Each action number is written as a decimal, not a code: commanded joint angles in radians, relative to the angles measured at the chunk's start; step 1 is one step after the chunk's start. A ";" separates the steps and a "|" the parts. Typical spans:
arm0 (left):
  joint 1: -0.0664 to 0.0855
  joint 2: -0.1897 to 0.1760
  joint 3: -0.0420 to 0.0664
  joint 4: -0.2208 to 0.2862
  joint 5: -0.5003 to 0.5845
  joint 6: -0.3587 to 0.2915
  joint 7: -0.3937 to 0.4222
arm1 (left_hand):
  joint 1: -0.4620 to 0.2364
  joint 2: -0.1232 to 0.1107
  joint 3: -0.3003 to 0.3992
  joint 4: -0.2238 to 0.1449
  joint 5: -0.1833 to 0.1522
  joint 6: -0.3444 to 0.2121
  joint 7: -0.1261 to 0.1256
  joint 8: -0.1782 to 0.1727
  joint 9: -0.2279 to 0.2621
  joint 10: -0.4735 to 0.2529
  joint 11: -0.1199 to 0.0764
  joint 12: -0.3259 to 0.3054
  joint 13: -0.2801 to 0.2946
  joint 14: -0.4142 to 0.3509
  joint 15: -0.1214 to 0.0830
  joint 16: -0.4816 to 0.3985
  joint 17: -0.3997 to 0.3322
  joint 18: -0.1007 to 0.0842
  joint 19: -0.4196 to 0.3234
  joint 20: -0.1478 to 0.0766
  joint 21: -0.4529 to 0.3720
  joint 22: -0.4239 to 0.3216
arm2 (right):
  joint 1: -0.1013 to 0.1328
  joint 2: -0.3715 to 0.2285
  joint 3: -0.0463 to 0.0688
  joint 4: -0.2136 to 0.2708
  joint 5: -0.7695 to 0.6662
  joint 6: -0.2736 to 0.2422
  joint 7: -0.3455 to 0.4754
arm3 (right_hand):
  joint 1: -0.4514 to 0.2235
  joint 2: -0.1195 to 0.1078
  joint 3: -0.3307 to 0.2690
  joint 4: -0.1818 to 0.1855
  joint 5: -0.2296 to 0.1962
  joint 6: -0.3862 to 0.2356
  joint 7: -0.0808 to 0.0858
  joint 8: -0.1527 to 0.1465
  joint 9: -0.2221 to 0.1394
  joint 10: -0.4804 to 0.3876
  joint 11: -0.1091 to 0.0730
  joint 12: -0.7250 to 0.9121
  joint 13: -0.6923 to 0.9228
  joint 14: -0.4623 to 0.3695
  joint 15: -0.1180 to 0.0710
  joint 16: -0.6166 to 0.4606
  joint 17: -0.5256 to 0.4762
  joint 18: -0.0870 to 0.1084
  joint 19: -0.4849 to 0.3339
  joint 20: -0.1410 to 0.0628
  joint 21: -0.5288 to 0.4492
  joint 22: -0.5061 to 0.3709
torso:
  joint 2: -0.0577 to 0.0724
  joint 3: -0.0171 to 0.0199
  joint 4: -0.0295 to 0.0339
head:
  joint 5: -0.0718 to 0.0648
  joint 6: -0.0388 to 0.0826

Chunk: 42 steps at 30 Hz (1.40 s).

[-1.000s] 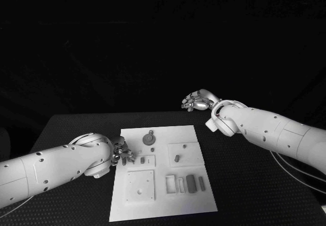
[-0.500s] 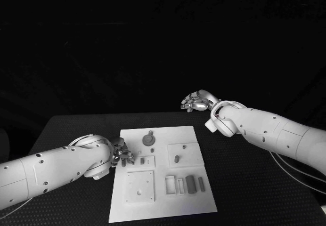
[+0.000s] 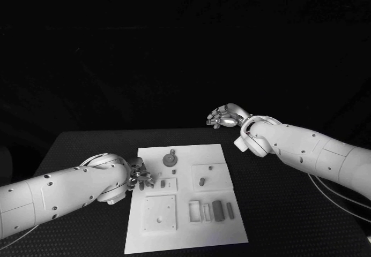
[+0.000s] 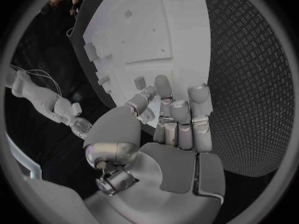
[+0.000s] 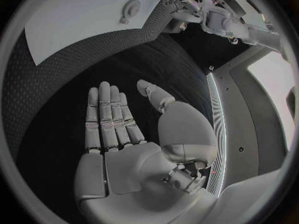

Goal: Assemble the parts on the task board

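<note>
Early going: left hand (image 3: 140,177) pinches at a part (image 3: 150,182) at the task board (image 3: 185,235)'s nine o'clock edge; right hand (image 3: 224,116) waits flat-open, empty, one o'clock.

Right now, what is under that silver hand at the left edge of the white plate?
The left hand hovers over the white task board's left edge, near a small dark part. Whatever lies directly beneath its fingers is covered.

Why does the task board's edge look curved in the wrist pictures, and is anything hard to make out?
Left wrist view: fisheye bends the task board edge into a bow behind the left hand. Right wrist view: same bending of the board, open right hand sharp and evenly lit. Head view: board's edges look straight, background black, small parts too small for detail.
</note>
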<state>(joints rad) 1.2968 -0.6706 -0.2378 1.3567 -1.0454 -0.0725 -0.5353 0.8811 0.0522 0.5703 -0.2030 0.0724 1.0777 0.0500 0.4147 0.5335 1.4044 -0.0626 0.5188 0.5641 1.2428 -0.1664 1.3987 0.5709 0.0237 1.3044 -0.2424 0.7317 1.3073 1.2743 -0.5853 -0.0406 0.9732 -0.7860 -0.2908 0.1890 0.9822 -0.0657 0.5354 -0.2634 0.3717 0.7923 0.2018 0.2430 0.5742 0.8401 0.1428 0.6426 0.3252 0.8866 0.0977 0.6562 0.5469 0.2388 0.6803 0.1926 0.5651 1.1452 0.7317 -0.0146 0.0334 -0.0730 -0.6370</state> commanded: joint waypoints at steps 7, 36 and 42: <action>-0.004 0.004 -0.001 -0.001 -0.014 0.020 -0.001 | -0.001 0.011 0.000 0.007 0.001 0.020 -0.001 0.003 0.000 0.007 0.003 0.007 0.002 0.004 -0.001 0.008 0.002 0.051 0.004 -0.004 0.007 0.023 | 0.000 -0.003 0.000 0.001 0.002 0.015 0.004 | 0.000 0.001 -0.009 0.004 0.004 -0.003 0.006 0.006 -0.002 0.007 0.000 -0.002 -0.006 0.009 -0.001 -0.006 0.000 0.004 0.000 0.007 -0.005 -0.001 | 0.000 -0.0013 0.0010 | 0.014 -0.004; -0.006 0.005 -0.001 -0.002 -0.021 0.050 -0.005 | 0.001 0.014 0.004 -0.005 0.069 0.032 -0.005 0.010 -0.003 0.014 0.000 0.015 0.006 0.007 -0.003 0.014 0.010 0.047 0.006 -0.004 0.021 0.022 | 0.000 -0.006 0.000 0.001 0.000 0.022 0.003 | 0.005 0.001 -0.009 0.002 0.005 -0.003 0.006 0.007 -0.004 0.008 0.000 -0.001 -0.015 0.009 -0.001 -0.013 0.002 0.006 -0.003 0.008 -0.009 -0.001 | -0.001 -0.0008 0.0011 | 0.016 -0.001; -0.006 0.007 -0.001 -0.004 -0.021 0.062 -0.005 | 0.002 0.016 0.006 -0.013 0.088 0.033 -0.006 0.011 -0.005 0.014 -0.001 0.016 0.007 0.008 -0.004 0.014 0.011 0.046 0.006 -0.005 0.025 0.022 | 0.000 -0.006 0.000 0.002 0.000 0.019 0.006 | 0.007 0.000 -0.009 0.001 0.005 -0.003 0.006 0.007 -0.004 0.008 0.000 -0.001 -0.017 0.009 -0.001 -0.014 0.003 0.006 -0.003 0.008 -0.009 0.000 | -0.001 -0.0002 0.0011 | 0.014 0.001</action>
<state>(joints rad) 1.2945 -0.6666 -0.2367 1.3536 -1.0603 -0.0412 -0.5358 0.8816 0.0529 0.5760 -0.2119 0.1555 1.0971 0.0516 0.4195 0.5301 1.4122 -0.0625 0.5304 0.5704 1.2513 -0.1638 1.4064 0.5813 0.0224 1.3101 -0.2442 0.7526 1.3076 1.2743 -0.5915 -0.0405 0.9743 -0.7859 -0.2810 0.1878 0.9822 -0.0657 0.5299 -0.2579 0.3717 0.7924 0.2017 0.2467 0.5713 0.8401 0.1428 0.6426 0.3093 0.8865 0.0976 0.6485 0.5480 0.2389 0.6766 0.1961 0.5611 1.1452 0.7310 -0.0151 0.0342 -0.0567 -0.6393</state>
